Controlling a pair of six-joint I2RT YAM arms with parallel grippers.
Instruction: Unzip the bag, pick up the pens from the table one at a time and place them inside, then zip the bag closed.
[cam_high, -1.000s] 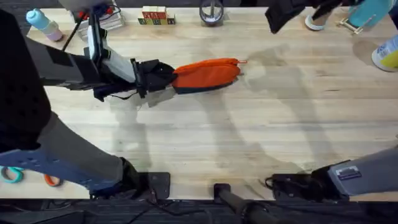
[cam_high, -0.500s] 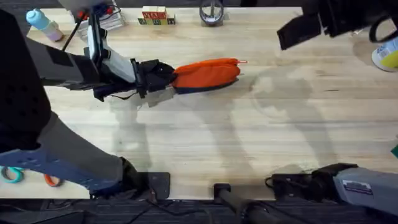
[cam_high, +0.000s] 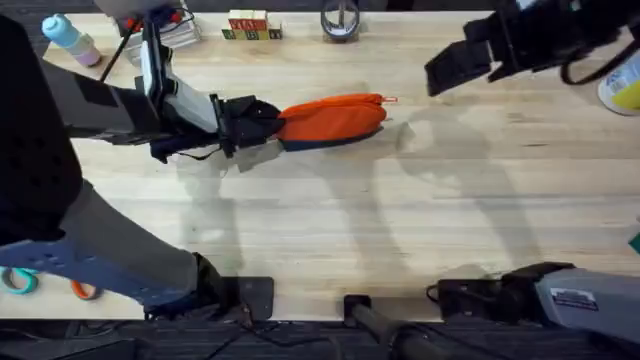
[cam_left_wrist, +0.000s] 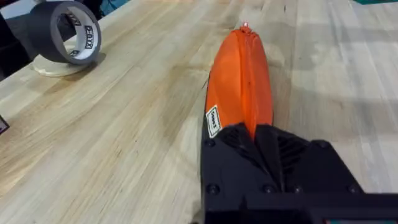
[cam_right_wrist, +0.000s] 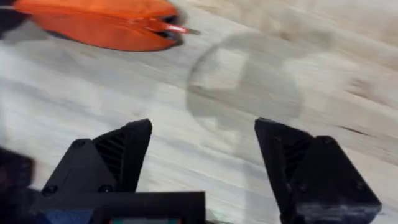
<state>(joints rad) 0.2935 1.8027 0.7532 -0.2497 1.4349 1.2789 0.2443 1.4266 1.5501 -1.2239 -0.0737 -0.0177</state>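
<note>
The orange bag (cam_high: 335, 118) lies lengthwise on the table (cam_high: 400, 220), with its small orange pull (cam_high: 388, 99) at its right end. My left gripper (cam_high: 268, 125) is shut on the bag's left end. In the left wrist view the black fingers (cam_left_wrist: 236, 149) pinch the bag (cam_left_wrist: 242, 81) along its zipper seam. My right gripper (cam_high: 445, 70) hovers open above the table, to the right of the bag. In the right wrist view the bag (cam_right_wrist: 106, 25) and its pull (cam_right_wrist: 177, 28) lie ahead of the open right gripper (cam_right_wrist: 202, 149). The pens are out of view.
A tape roll (cam_high: 340, 18), wooden blocks (cam_high: 250, 25) and a blue bottle (cam_high: 68, 38) stand along the far edge. A yellow and blue container (cam_high: 622, 88) is at the far right. A teal ring and an orange ring lie at the near left.
My right gripper has swung left and nearer, toward the bag's pull end. The left gripper and the bag have not moved.
</note>
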